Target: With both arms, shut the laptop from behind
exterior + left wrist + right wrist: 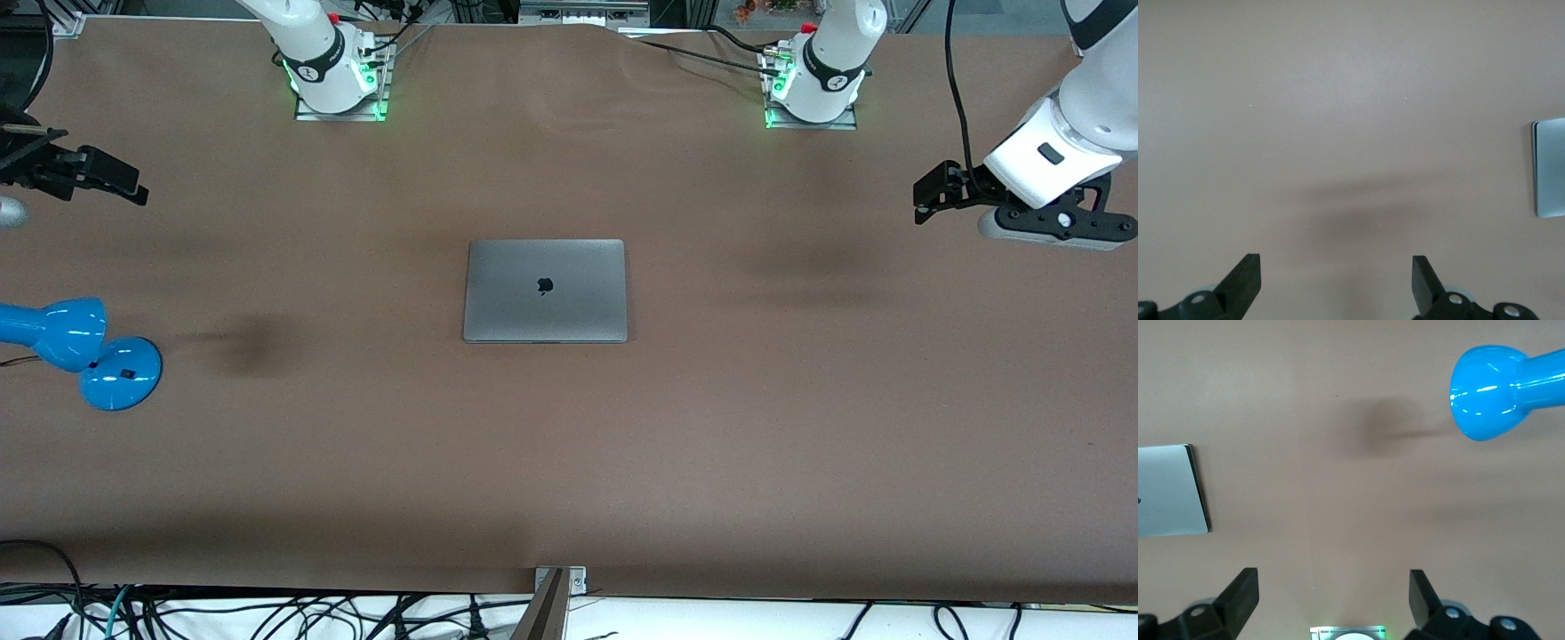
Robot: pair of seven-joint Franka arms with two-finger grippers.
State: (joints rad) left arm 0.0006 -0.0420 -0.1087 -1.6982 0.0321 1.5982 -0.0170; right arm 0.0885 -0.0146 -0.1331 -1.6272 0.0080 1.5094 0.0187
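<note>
The silver-grey laptop [545,291] lies shut and flat in the middle of the brown table, its lid with the dark apple logo facing up. Its edge also shows in the left wrist view [1549,168] and in the right wrist view [1168,491]. My left gripper [926,197] hangs open and empty over bare table toward the left arm's end, well apart from the laptop; the left wrist view shows its spread fingers [1245,277]. My right gripper [132,187] hangs open and empty over the right arm's end of the table; the right wrist view shows its spread fingers [1241,593].
A blue desk lamp [84,348] stands toward the right arm's end, nearer the front camera than the right gripper; its head shows in the right wrist view [1491,390]. The arm bases [333,76] [813,84] stand along the table's edge farthest from that camera.
</note>
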